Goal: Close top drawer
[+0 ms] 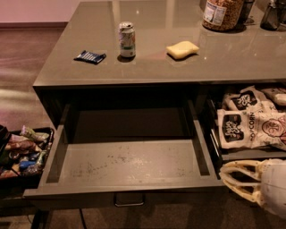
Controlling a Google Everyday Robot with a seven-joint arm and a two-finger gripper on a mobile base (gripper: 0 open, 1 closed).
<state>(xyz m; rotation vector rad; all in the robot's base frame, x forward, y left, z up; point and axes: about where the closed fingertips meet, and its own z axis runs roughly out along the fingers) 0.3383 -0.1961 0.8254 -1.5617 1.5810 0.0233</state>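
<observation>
End effector (225,176): low at right edge of view, just beside the front right corner of the top drawer (129,163); pale, pointing left; closed; nothing seen in its hold.
Drawer state: pulled fully out from under the desk (178,67), mid-view, empty, scuffed speckled floor showing.
Front: small metal bar handle (129,200) at the middle, at bottom of view, well left of the end effector.
Step in hand: judged as approach to the front; closing not yet begun.
Doing it well: swing round ahead of the front, meet it flat near the handle, push straight in toward the desk. Corner push likely to skew the drawer on its runners. Steady pressure until front sits flush.
Arm pose: only the wrist end visible, entering from the right, roughly level, about front height; rest out of view.
Neighbours: popcorn drawer (248,154) open on the right, just above the end effector; snack drawer (20,182) open on the left. Keep clear of both.
Desk top: can (127,40), sponge (182,49), blue packet (90,57), jar (222,13); none in the push path.
</observation>
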